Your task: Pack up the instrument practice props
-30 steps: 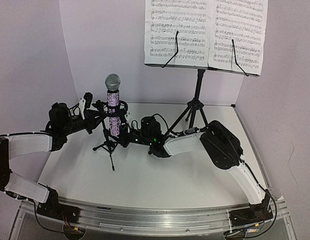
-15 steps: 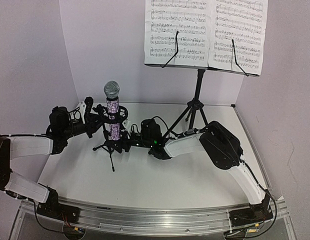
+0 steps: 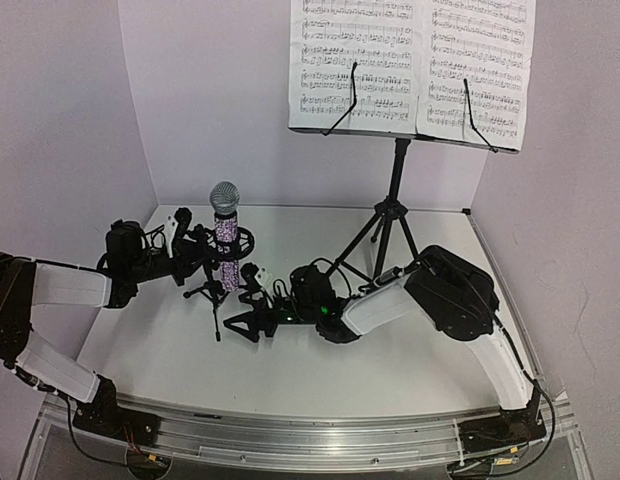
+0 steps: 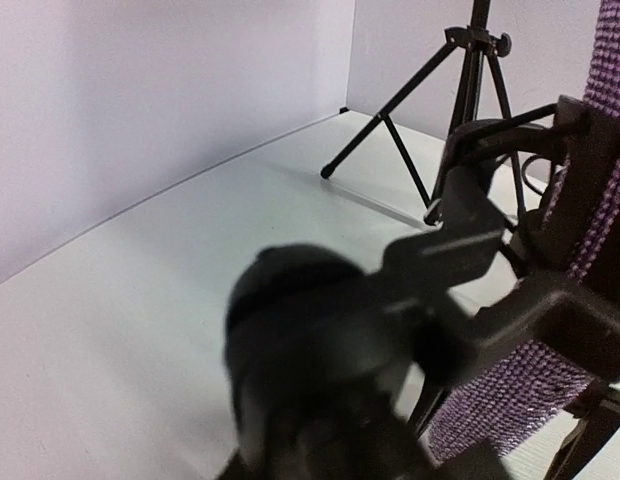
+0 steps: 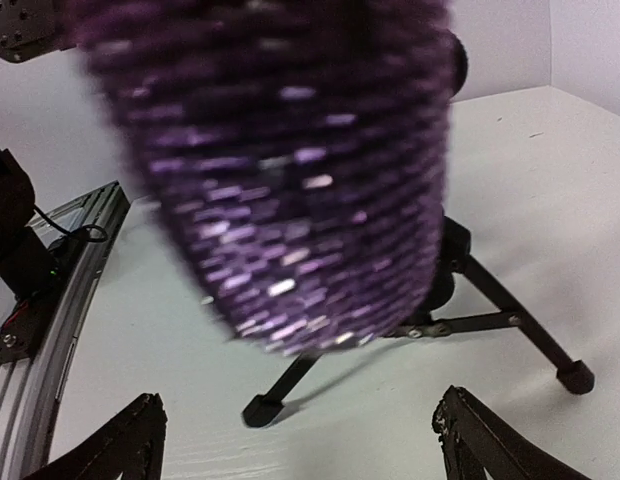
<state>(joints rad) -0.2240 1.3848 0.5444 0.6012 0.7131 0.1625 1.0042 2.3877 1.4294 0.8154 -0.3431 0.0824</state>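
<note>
The glittery purple microphone (image 3: 225, 236) stands upright in the clip of the small black tripod mic stand (image 3: 214, 296) at the table's left. My left gripper (image 3: 193, 250) reaches in from the left and is shut on the stand's clip. In the left wrist view the clip (image 4: 490, 225) wraps the microphone (image 4: 515, 395), and a blurred black mass hides my fingers. My right gripper (image 3: 248, 304) lies low, just in front of the stand, open and holding nothing. The right wrist view shows the microphone (image 5: 280, 170) above the open right gripper (image 5: 305, 440), with the stand's legs (image 5: 490, 305) behind.
The tall black music stand (image 3: 394, 205) stands at the back right with white sheet-music pages (image 3: 410, 65) on its desk. Its legs (image 4: 460, 90) show behind the microphone in the left wrist view. White walls close the left, back and right. A metal rail (image 3: 290, 435) runs along the near edge.
My right gripper has opened and dropped down toward the front. The microphone and its clip have come lower with my left gripper.
</note>
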